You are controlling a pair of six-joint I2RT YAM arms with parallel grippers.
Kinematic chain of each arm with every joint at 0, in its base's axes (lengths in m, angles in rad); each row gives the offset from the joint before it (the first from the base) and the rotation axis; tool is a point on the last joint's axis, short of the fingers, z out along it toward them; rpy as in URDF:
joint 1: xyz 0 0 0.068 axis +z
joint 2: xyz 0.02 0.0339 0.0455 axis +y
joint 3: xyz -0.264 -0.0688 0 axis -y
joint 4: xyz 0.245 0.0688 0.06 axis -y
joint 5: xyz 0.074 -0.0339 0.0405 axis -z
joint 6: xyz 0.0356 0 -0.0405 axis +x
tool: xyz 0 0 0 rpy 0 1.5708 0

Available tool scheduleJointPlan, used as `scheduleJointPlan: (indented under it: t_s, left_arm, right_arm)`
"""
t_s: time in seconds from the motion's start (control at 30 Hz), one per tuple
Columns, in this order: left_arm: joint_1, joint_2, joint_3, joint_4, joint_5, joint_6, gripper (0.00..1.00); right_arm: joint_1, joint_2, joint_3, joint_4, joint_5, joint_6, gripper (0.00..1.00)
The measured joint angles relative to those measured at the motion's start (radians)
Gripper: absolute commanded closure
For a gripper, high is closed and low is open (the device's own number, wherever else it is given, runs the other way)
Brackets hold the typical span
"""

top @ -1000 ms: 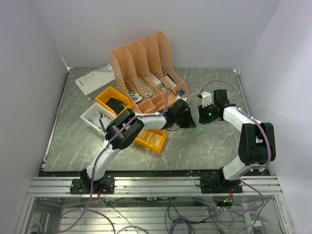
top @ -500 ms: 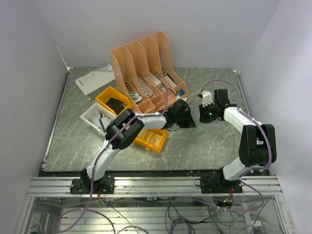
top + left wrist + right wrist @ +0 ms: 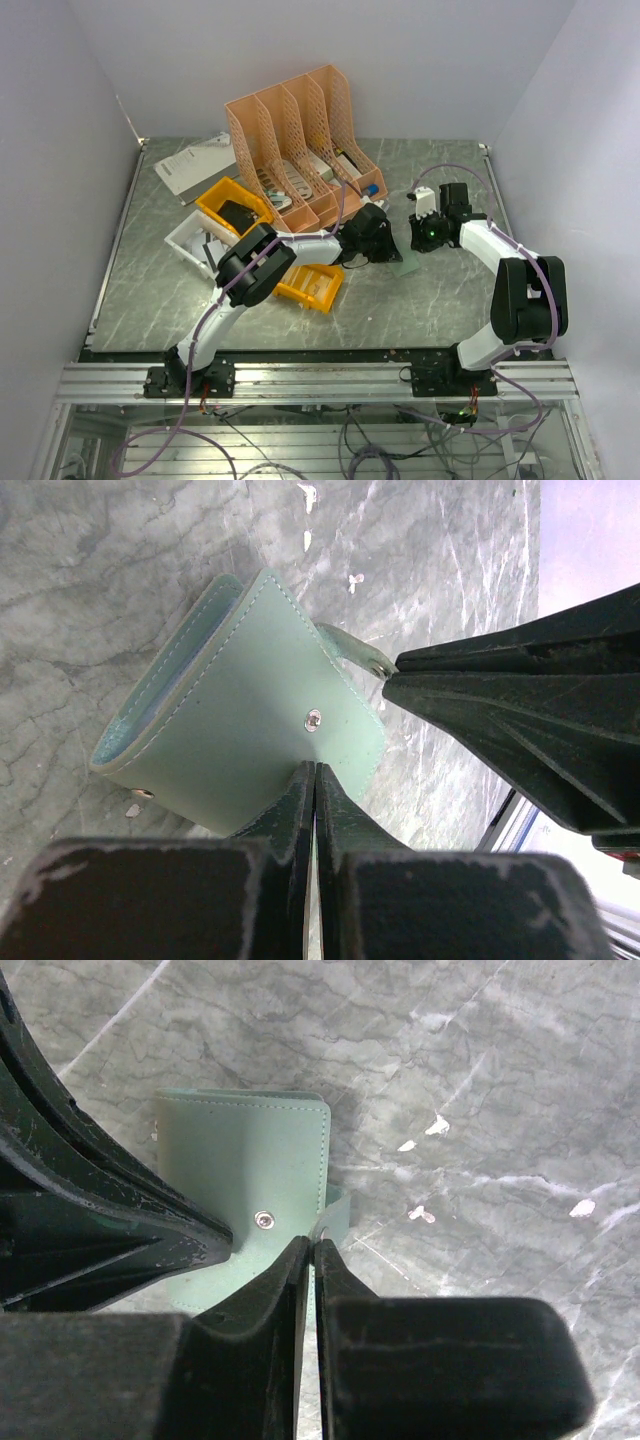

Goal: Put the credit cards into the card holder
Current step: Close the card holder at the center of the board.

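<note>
Now, card holder (image 3: pixel 230 730): closed and flat on the table (image 3: pixel 480 1080), directly ahead of both sets of jaws, which meet over it from opposite sides. Light blue lining shows only along the side off to the left of the left jaws.
Left gripper (image 3: pixel 315 780): jaws pressed together to a hairline slit, tips over the holder's cover, just short of the stud (image 3: pixel 314 718). The slit stands across the cover rather than along it, so I judge this a pinning press, not a pinch. Nothing is seen between the jaws.
Right gripper (image 3: pixel 312 1250): jaws likewise clenched, tips right at the closure tab (image 3: pixel 336 1210) that sticks out past the holder's corner. Whether the tab is caught between them or only touched, the views do not settle.
Reason for the pairing: probably one arm steadies the holder while the other works the tab, since something this light and flat would likely slide if pulled from one side alone.
Stud position: just beside the left jaws' tips, between the two grippers.
Credit cards: none in either set of jaws and none near them. In the overhead view pale items lie in the yellow bin (image 3: pixel 310 285), off to the left of the left jaws, too small to identify as cards.
Step in hand: opening the holder, by my reading; no card can be seen inside it.
Risk: the tab slipping from closed tips, or the holder skating on the smooth stone.
</note>
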Motion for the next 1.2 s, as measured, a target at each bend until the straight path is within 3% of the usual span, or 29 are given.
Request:
scheduleJointPlan:
  t_s: [0.2, 0.43, 0.77, 1.03, 1.2]
  left_arm:
    - [0.001, 0.000, 0.000, 0.000, 0.000, 0.001, 0.92]
    - [0.008, -0.008, 0.005, -0.025, 0.003, 0.034, 0.78]
    - [0.045, -0.066, 0.015, -0.111, 0.005, 0.106, 0.73]
    - [0.061, -0.070, 0.016, -0.134, 0.014, 0.127, 0.86]
    - [0.067, -0.056, 0.047, -0.151, 0.034, 0.135, 0.90]
  right_arm:
    - [0.000, 0.002, 0.000, 0.000, 0.000, 0.002, 1.00]
    - [-0.003, 0.018, 0.000, -0.001, -0.030, 0.002, 1.00]
    - [-0.032, 0.018, 0.001, -0.010, -0.093, -0.002, 1.00]
    - [-0.032, 0.018, 0.002, -0.010, -0.121, -0.007, 1.00]
    - [-0.032, 0.018, 0.002, -0.016, -0.141, -0.021, 1.00]
